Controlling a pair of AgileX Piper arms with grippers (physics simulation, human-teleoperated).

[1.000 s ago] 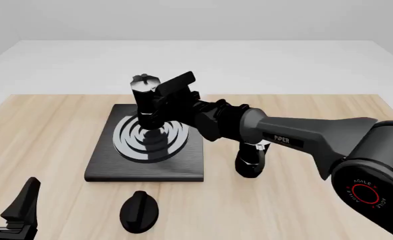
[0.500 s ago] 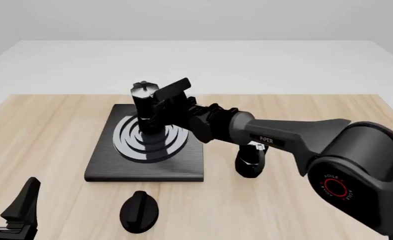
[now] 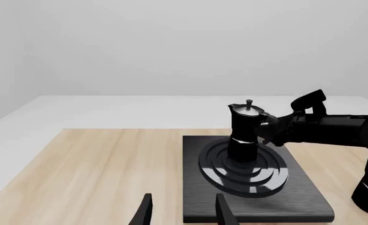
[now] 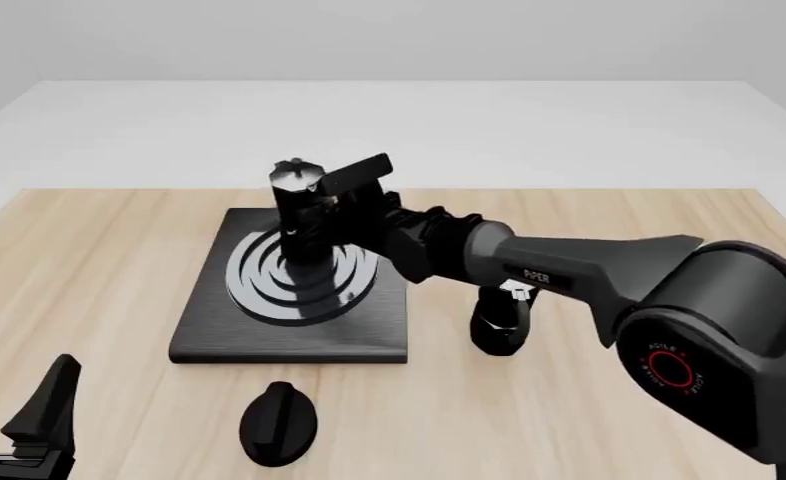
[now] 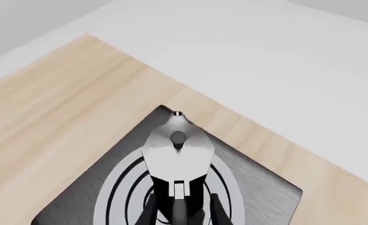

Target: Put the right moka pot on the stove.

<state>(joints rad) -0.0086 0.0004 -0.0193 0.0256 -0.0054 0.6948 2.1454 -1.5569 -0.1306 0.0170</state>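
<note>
The right moka pot (image 4: 300, 205), black with a silver lid, stands upright on the silver rings of the stove (image 4: 233, 340). My right gripper (image 4: 329, 215) reaches in from the right and is shut on the pot's handle. In the right wrist view the lid (image 5: 176, 150) sits just ahead of the gripper (image 5: 180, 213), whose fingers flank the handle over the stove (image 5: 259, 187). The left wrist view shows the pot (image 3: 245, 126) on the stove (image 3: 296, 201). My left gripper (image 4: 13, 395) stays open near the table's front left corner, holding nothing.
A second, near-identical moka pot (image 4: 500, 325) stands on the table just right of the stove, partly behind my right arm. A small black round knob (image 4: 278, 422) lies in front of the stove. The wooden table ends in white floor beyond.
The right gripper has lowered the pot onto the stove's rings and shifted it slightly to the right. The left arm has not moved.
</note>
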